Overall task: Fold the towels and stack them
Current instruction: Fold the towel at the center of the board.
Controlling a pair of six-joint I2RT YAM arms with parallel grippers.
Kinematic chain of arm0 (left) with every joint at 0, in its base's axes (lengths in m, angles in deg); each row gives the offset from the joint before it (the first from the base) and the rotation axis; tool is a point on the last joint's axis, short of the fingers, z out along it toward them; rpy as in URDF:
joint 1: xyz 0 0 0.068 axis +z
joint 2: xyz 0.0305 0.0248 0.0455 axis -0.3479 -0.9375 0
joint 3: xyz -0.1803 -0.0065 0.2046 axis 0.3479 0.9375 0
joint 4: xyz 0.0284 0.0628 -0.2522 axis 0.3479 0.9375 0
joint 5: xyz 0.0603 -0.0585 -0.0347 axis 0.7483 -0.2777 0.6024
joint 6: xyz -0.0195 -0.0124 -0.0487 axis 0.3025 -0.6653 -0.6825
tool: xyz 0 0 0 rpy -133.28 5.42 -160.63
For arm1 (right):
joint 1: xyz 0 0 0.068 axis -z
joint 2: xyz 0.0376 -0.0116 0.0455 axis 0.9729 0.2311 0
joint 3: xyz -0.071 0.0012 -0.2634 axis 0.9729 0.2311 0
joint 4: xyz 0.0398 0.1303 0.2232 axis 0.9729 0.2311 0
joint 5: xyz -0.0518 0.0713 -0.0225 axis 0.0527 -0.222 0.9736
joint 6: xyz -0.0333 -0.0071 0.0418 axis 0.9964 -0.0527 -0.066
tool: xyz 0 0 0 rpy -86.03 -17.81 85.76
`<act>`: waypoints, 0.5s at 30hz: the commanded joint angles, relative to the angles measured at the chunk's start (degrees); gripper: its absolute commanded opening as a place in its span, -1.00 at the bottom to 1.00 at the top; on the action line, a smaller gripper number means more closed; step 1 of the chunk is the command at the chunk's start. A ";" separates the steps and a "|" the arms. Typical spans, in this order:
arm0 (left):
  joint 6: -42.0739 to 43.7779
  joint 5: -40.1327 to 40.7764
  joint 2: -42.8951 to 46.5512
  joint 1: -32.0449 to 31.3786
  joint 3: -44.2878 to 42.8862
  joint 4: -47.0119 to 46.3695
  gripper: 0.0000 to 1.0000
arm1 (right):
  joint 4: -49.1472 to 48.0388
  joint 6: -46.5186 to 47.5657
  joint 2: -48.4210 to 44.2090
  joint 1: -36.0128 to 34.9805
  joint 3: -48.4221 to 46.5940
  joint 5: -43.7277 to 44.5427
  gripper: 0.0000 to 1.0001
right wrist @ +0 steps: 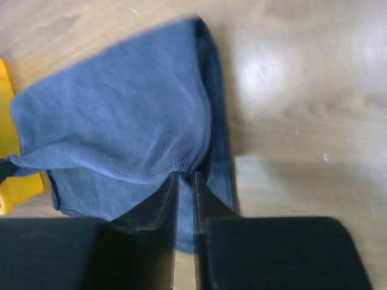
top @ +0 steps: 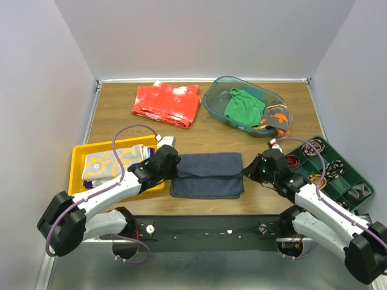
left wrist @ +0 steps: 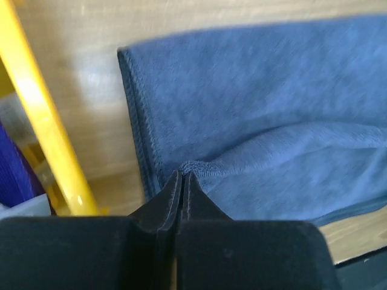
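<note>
Wooden table (top: 121, 115): navy towel (top: 208, 175) flat, long axis left-right.

No text, label, brand, number or sign can be read in any of the three views. The markings on the cloths are patterns only, not letters.
</note>
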 commanded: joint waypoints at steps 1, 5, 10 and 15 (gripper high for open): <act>-4.79 1.48 4.14 -1.71 3.06 2.50 -0.51 | 7.74 -4.43 -3.96 -0.47 0.99 -2.09 -0.30; -7.07 2.36 8.19 -1.97 3.67 4.97 0.04 | 12.58 -5.04 -3.45 -0.47 -1.12 -1.12 -0.15; -11.11 3.41 8.12 -2.06 2.01 9.01 0.05 | 12.06 -3.99 2.35 -0.65 -2.97 -0.60 -0.14; -13.84 2.89 5.30 -2.59 1.56 9.28 0.04 | 9.69 -3.73 5.43 -0.65 -4.73 2.13 -0.06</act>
